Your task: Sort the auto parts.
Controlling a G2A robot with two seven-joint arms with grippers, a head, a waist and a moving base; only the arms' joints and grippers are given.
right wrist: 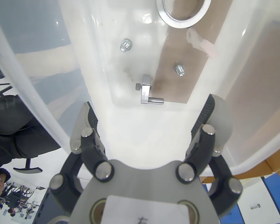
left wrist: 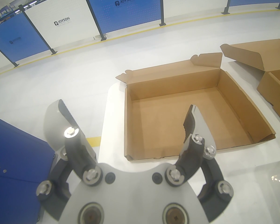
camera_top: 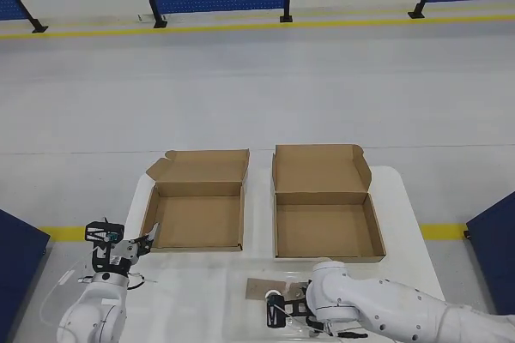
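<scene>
1. Metal ring (right wrist: 177,22): wide and bright, lying flat, partly on a brown card (right wrist: 177,87) in a clear tray (right wrist: 140,127) at the bench's near edge.
2. Two small fasteners: one (right wrist: 179,69) on the card, one (right wrist: 126,44) just beside it.
3. Metal lever (right wrist: 145,92) with cross pins, flat at the card's edge.
4. Left box (camera_top: 197,221) and right box (camera_top: 324,230): cardboard, open and empty, side by side toward the far edge.

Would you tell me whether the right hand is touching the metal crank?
Apart: the right wrist view shows bare white surface between the open right hand and the metal crank.

A pale, glossy floor (camera_top: 240,94) is stretching far back, where a yellow line (camera_top: 343,21) is running before blue and white partition panels (left wrist: 121,8).
</scene>
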